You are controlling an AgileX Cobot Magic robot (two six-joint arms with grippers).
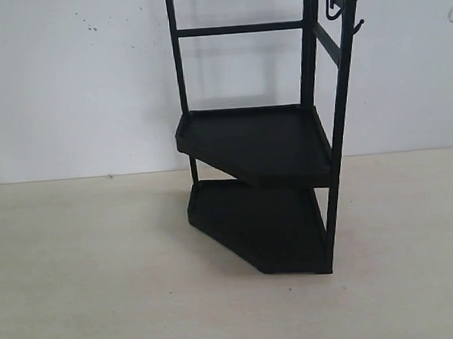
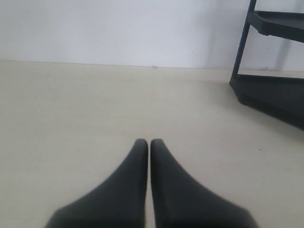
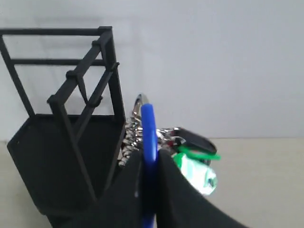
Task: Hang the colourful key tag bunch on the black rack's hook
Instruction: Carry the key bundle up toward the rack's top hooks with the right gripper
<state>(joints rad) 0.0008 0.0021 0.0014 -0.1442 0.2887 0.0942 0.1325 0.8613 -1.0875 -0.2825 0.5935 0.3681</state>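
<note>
The right end effector [image 3: 150, 159] is pinching the blue loop strap [image 3: 148, 126] of the colourful key tag bunch [image 3: 187, 159], which is held in the air to the right of the black rack [image 1: 255, 141] and apart from it (the exterior view catches only a sliver of the tags at its right edge, about level with the rack's top rails). The hook [image 1: 358, 26], a small upturned prong on the rack's front right post, stands well apart from the bunch. The left end effector [image 2: 148, 144] hangs low over the pale worktop [image 2: 85, 104], jaws pressed together on nothing, with the rack's base off to one side.
</note>
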